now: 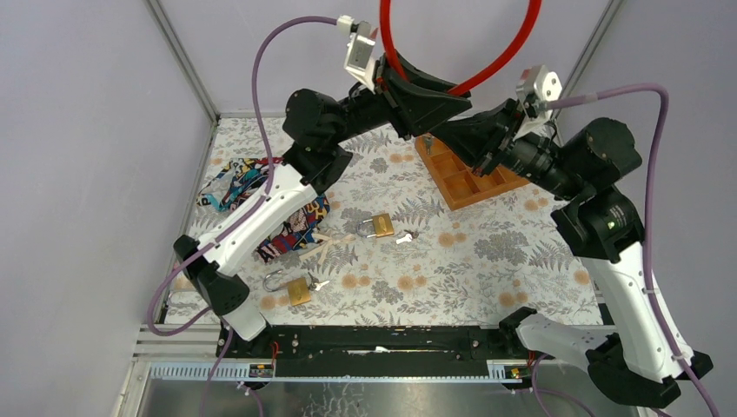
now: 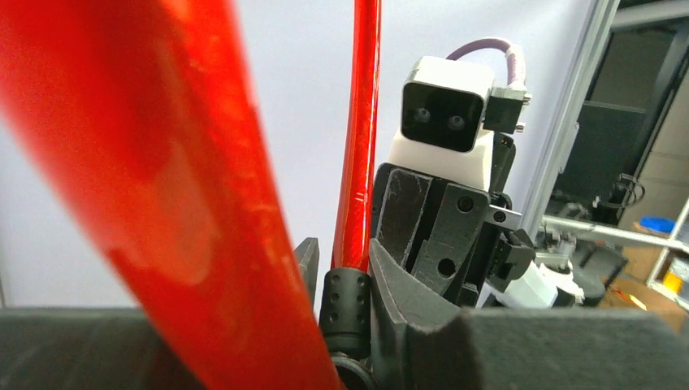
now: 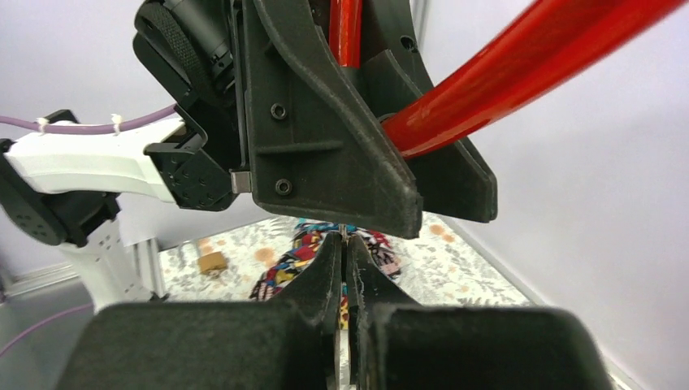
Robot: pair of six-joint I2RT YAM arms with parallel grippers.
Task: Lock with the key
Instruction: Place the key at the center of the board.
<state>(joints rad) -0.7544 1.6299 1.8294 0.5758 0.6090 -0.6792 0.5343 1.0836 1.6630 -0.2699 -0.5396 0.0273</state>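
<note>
Top external view shows the red cable lock (image 1: 524, 42) held high over the far middle of the table (image 1: 487, 261), with the left gripper (image 1: 448, 102) clamped on its black barrel (image 2: 345, 313). Just below it, the right gripper (image 3: 345, 248) has its tips pressed together on a thin metal sliver, probably the key (image 3: 345, 232). Judging by looks, the coated cable is springy and slick, so the rigid barrel is the surer hold. The small, light key could twist unless pinched flat.

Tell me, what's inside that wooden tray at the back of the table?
The wooden tray has small compartments, and those in view look empty. Its far end is covered by the right gripper, so anything there is hidden.
</note>
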